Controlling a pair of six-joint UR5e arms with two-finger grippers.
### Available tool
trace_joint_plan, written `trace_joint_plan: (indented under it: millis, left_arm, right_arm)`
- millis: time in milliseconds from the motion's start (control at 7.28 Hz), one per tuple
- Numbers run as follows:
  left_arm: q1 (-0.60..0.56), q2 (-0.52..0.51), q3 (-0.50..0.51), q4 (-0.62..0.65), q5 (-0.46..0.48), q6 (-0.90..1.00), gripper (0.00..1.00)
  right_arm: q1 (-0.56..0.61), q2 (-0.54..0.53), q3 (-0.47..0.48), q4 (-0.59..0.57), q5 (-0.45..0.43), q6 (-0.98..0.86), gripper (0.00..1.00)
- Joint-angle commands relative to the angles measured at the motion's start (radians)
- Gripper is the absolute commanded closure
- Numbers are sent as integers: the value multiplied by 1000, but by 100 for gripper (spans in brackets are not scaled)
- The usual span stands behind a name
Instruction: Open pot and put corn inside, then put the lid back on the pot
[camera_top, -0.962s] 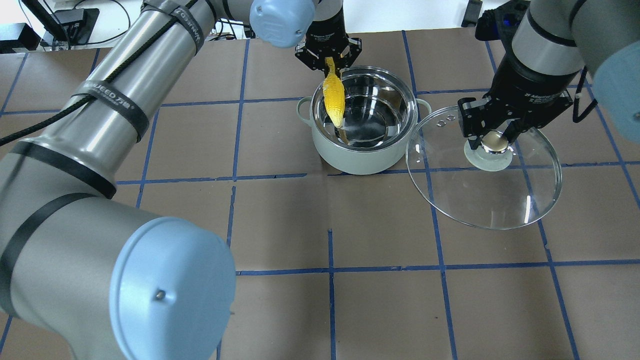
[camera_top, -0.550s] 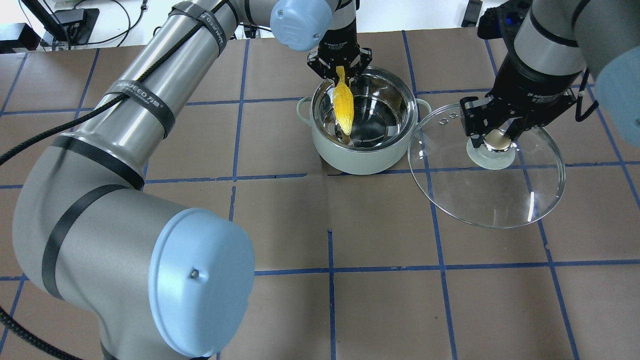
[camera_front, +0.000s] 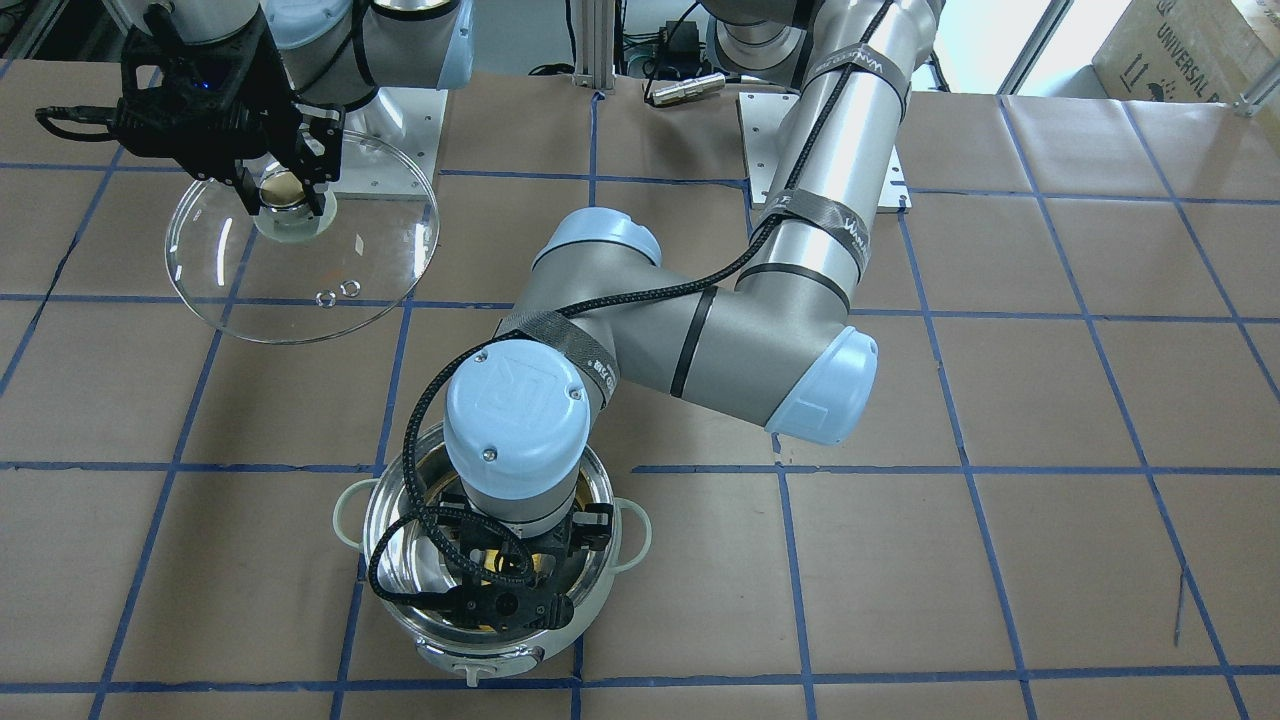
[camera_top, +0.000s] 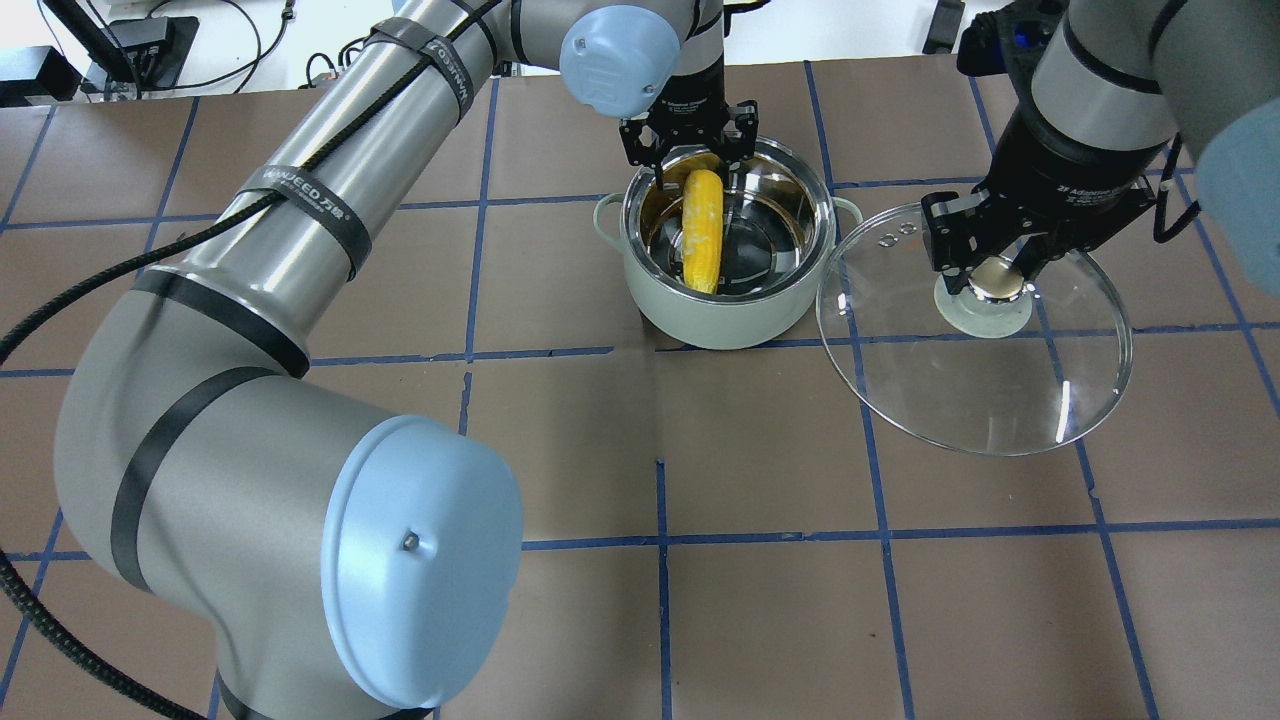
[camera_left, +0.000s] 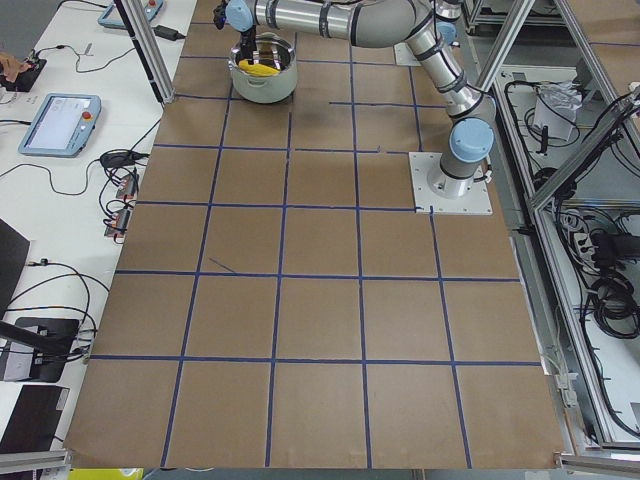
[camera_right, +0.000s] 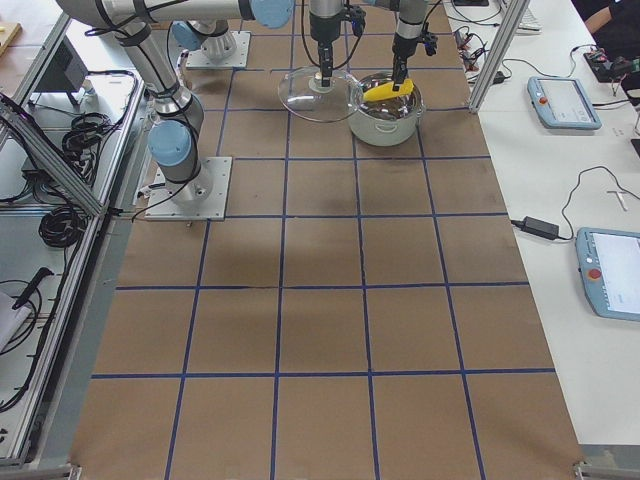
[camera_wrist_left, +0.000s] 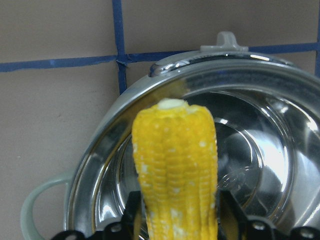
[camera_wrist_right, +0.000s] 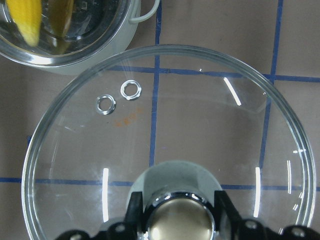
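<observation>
**Change of state.** One second earlier the corn (camera_top: 702, 235) hangs upright from the left hand (camera_top: 696, 172) over the pot (camera_top: 730, 322), pinched at its upper end. It now lies slanted inside the pot. In the overhead view it runs from 12 o'clock to 6 o'clock, with its blunt end uppermost near the far rim. The fingers of the left hand stand wider apart than half a second earlier, one on each side of that blunt end. The grip reads as released.

**Unchanged.** The right hand (camera_top: 990, 285) stays clamped on the knob of the lid (camera_top: 960, 400). It holds the lid at the pot's 3 o'clock, apparently lifted off the table (camera_top: 560, 440). The lid's edge is just beside the pot's side handle.

**Consequence.** The insertion step is effectively complete.
- The left hand must rise clear of the rim.
- The lid then travels toward 9 o'clock and seats on the pot.

**Caution.** The cob's raised end lies close to rim height and may obstruct seating.
</observation>
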Motion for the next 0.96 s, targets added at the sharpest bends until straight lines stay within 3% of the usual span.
trace_joint_plan:
  millis: [0,275,412,687,824]
  left_arm:
    - [13,30,-7,-9,-3,16,5]
    - [98,96,-51,-105,11,76,6]
    - [152,159,-129,-113,15,154,6]
    - [264,376,-372,-113,19,237,5]
    - [307,500,-506,-124,76,255,4]
  right_arm:
    - [0,3,-2,-12,0,1,83]
    - [2,50,-5,-111,19,5,83]
    - [2,75,-9,-141,42,7,83]
    - [8,136,-12,-219,56,22,83]
    - [12,180,-27,-259,56,27,83]
